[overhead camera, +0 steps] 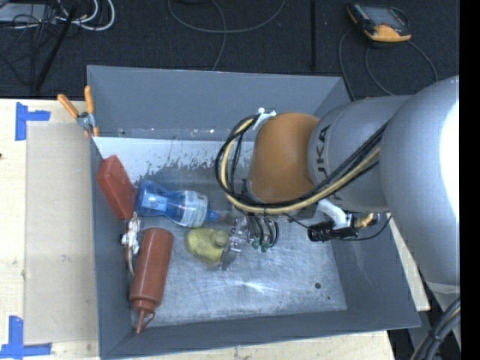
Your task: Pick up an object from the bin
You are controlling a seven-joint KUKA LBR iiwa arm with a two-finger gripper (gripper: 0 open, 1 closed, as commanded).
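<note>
Bin, red block, blue bottle, brown bottle; yellow lump

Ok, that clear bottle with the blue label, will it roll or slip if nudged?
Probably rolls: the bottle lies on its side, round-bodied, though the red-brown block beside its base may stop it that way. It looks mostly clear, so likely light and easily dented. Smooth plastic could slip.

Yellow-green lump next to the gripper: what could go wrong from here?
1. The gripper sits at the right edge of the yellow-green lump, not over its middle, so a grasp there may slip off or just shove it aside.
2. The lump lies close to the clear blue bottle and the brown squeeze bottle; a push leftward could jam it against them or drag one along.
</note>
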